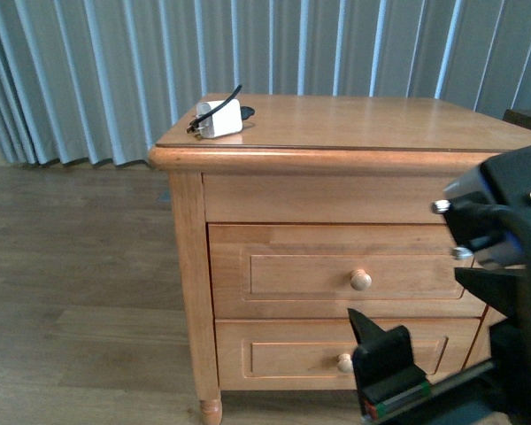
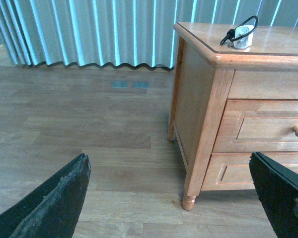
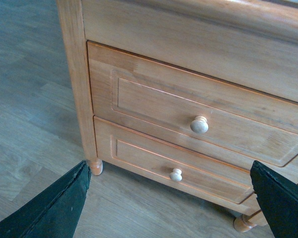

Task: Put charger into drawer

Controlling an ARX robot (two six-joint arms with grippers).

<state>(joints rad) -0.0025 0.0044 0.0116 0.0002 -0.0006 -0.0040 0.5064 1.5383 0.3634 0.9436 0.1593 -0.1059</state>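
Note:
The white charger [image 1: 219, 119] with its black cable lies on top of the wooden nightstand, near its front left corner. It also shows in the left wrist view [image 2: 242, 36]. The upper drawer [image 1: 292, 270] is shut, with a round knob [image 1: 360, 280]. The right wrist view shows it close up [image 3: 154, 106] with its knob [image 3: 199, 124]. My right gripper [image 3: 169, 163] is open and empty, low in front of the drawers. My left gripper [image 2: 167, 156] is open and empty, over the floor to the left of the nightstand.
A like lower drawer [image 3: 139, 158] with its own knob [image 3: 176, 174] sits shut below the upper one. The nightstand stands on turned feet [image 2: 188, 202] on a wood floor [image 2: 89, 124]. Grey curtains [image 1: 115, 71] hang behind. My right arm [image 1: 504, 266] fills the front view's lower right.

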